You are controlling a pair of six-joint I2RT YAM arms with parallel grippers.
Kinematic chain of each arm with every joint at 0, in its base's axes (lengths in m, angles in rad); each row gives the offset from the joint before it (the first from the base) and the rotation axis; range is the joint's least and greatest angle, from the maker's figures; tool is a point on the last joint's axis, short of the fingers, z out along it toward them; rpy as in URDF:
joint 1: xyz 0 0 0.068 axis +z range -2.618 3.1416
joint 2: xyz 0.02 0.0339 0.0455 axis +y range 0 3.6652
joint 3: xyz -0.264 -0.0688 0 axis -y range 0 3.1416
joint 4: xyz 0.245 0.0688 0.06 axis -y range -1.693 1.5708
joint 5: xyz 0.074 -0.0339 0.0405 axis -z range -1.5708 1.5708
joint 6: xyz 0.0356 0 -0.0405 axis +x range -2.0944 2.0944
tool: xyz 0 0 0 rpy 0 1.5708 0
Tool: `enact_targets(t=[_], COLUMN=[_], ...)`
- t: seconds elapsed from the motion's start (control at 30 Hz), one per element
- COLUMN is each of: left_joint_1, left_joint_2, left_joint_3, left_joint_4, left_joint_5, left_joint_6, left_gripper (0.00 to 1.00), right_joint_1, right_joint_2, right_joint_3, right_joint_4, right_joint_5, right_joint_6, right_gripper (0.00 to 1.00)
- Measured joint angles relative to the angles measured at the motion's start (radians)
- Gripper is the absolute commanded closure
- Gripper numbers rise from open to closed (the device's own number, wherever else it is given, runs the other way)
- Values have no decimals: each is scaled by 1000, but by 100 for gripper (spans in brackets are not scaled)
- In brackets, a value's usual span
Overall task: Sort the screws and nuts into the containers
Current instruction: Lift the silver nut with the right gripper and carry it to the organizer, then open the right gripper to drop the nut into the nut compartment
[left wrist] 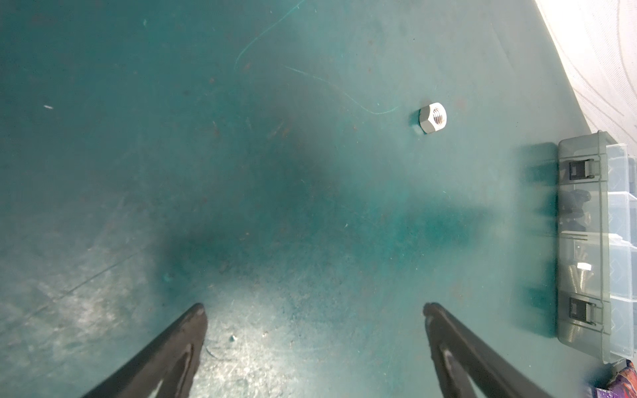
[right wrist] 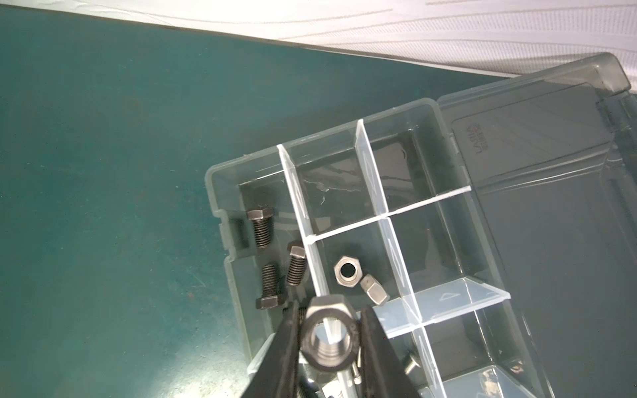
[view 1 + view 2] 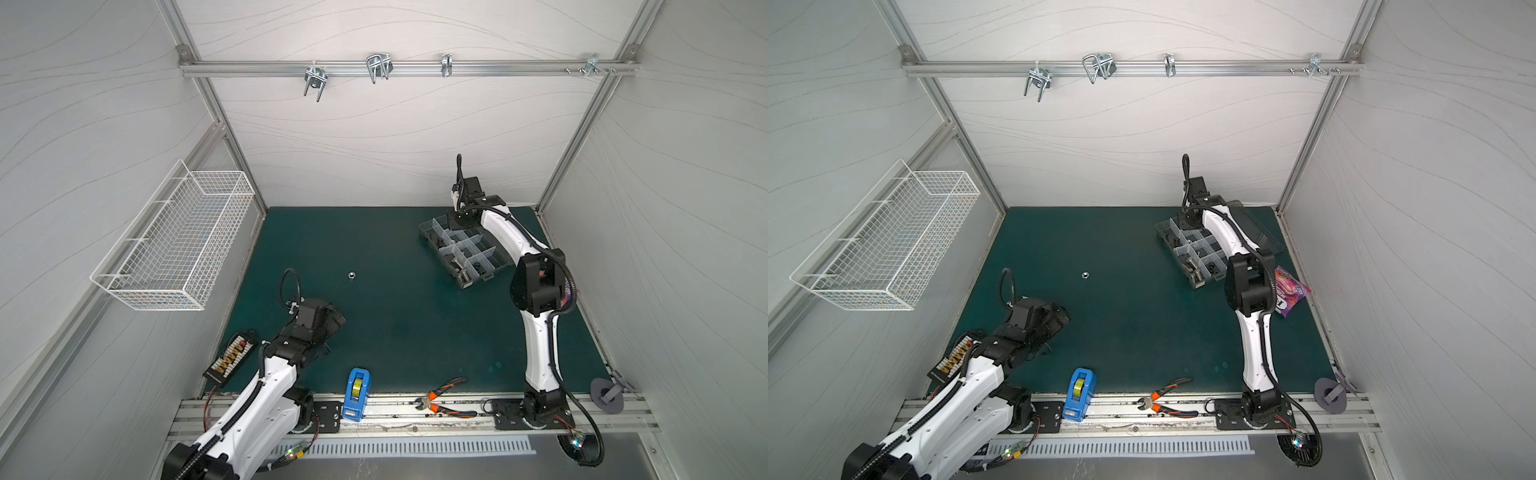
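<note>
A shiny silver hexagonal nut [image 2: 327, 339] fills the foreground of the right wrist view, pinched by its flats between the narrow-set black jaws of the right gripper [image 2: 327, 310]. It hangs over the clear grey plastic organizer box [image 2: 220, 179], close to the translucent divider [image 2: 300, 206]. That divider parts a compartment holding three dark hex-head bolts [image 2: 260, 224] from one where two silver nuts [image 2: 348, 272] already lie. Which of the two compartments it hangs over cannot be told.

In a top view the box sits at 2 o'clock on the dark green mat [image 3: 374, 232], with its smoky lid [image 2: 551, 224] folded open. The compartments at its near end also hold fasteners, though these are too small to sort by kind.

The sorting looks nearly finished. Only one loose silver nut [image 3: 351, 275] shows on the mat, at about 10 o'clock from the mat's centre and well apart from the box. The left gripper [image 1: 313, 306] hovers over bare mat with its jaws wide and nothing between them. In the top views the loose nut lies at roughly 1 o'clock from it.

Two steps appear to remain: dropping the held nut in with the other two, and fetching the last one from the mat.
</note>
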Motion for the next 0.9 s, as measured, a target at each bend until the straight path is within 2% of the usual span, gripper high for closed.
enact_targets(t=[0.27,0.53,0.63,0.9], left_joint_1=[0,0,0,0], left_joint_2=[-2,-3,-3,-3], left_joint_3=[1,2,5,14], left_joint_4=[0,0,0,-1], left_joint_5=[0,0,0,0], left_joint_6=[0,0,0,0], left_gripper=[1,1,1,1], right_joint_1=[-18,-35,-36,-36], right_joint_2=[72,101,103,103], right_joint_3=[16,17,16,17], right_joint_4=[-33,-52,-53,-56], right_joint_5=[1,1,1,0], right_joint_6=[-1,-2,-5,-6], right_gripper=[99,70,62,57])
